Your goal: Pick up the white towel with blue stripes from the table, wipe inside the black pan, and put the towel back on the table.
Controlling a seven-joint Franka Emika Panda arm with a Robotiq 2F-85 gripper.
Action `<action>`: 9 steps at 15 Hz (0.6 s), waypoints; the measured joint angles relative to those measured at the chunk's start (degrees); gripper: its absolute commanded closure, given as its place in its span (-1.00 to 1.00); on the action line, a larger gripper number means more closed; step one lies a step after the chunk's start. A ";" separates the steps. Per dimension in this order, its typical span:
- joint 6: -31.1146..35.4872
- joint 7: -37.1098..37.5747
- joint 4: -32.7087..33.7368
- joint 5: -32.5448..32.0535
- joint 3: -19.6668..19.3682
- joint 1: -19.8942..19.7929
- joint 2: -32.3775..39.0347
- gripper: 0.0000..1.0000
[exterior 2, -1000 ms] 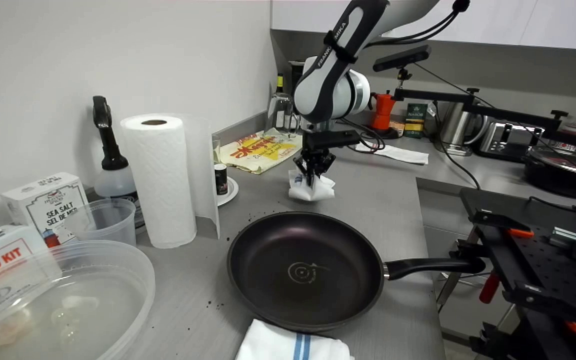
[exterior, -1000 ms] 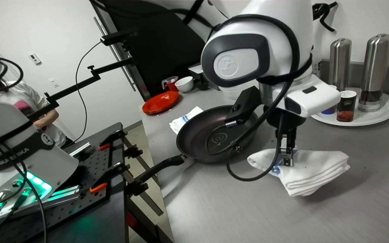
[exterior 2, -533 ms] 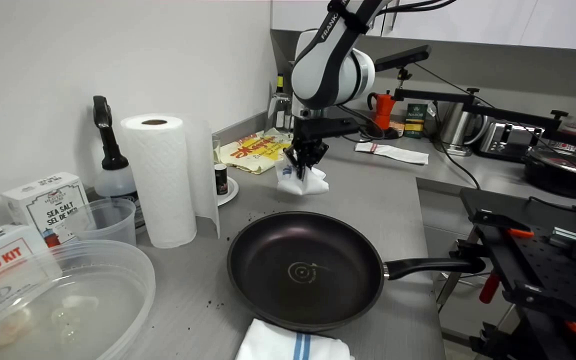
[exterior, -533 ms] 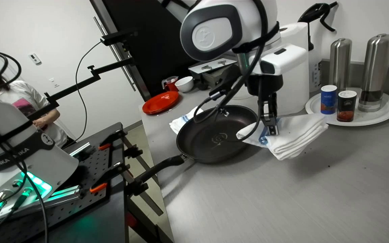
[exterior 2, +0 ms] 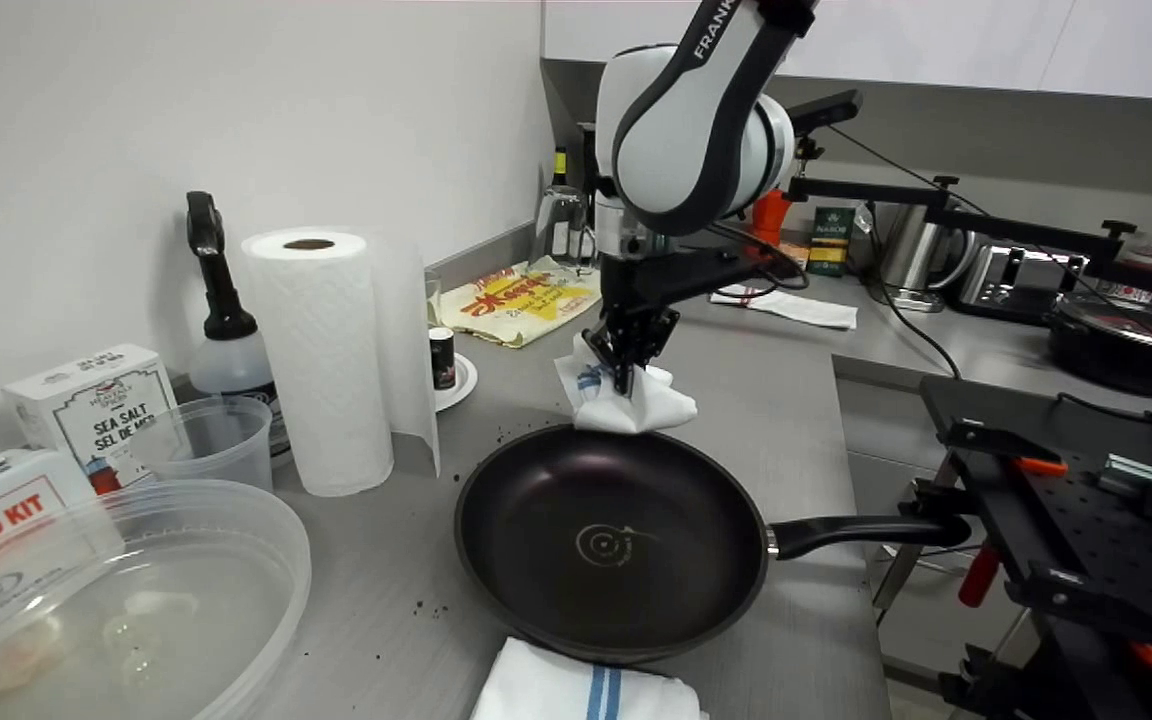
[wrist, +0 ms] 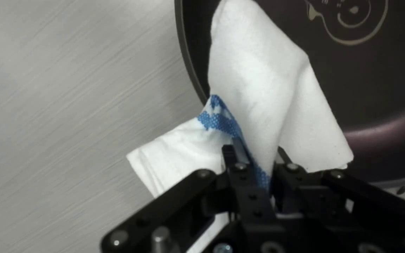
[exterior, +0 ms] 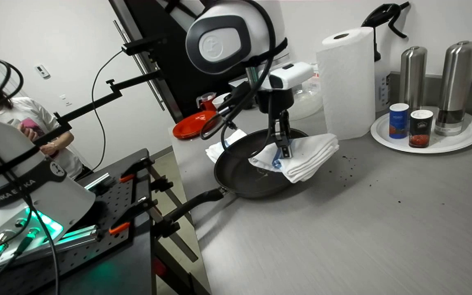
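Since the earlier frame, the towel (wrist: pixel 255 66) has been carried by the claw (wrist: pixel 258 151) from over the table (exterior: pixel 342 237) to over the rim of the pan (exterior 2: pixel 536 540). It's pinched in the claw at its blue-striped fold, one end hung ahead of the claw over the pan's inside; contact w/ the rim can't be told. Step in hand, prob.: towel being brought in, wipe not yet begun. Next, it'd need to be taken farther in, past the rim, then lowered & pressed flat. Room to move is seen ahead of the claw, across the pan's floor; beyond it a 2nd towel (exterior 2: pixel 566 690) is laid by the rim farthest from the claw. A paper roll (exterior: pixel 344 86) is stood to one side of the claw, opp. the handle (exterior 2: pixel 866 531), which juts past the table edge, so the pan might be swung by a hard push.
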 measured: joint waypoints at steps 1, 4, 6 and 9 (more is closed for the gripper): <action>0.01 0.70 -1.04 -0.64 0.00 0.82 -0.26 0.93; 0.02 2.44 -3.01 -2.27 -0.04 2.80 -0.33 0.93; 0.09 4.09 -3.76 -3.46 -0.44 3.99 -0.29 0.93; 1.03 8.10 -4.19 -5.85 -2.58 6.68 0.38 0.93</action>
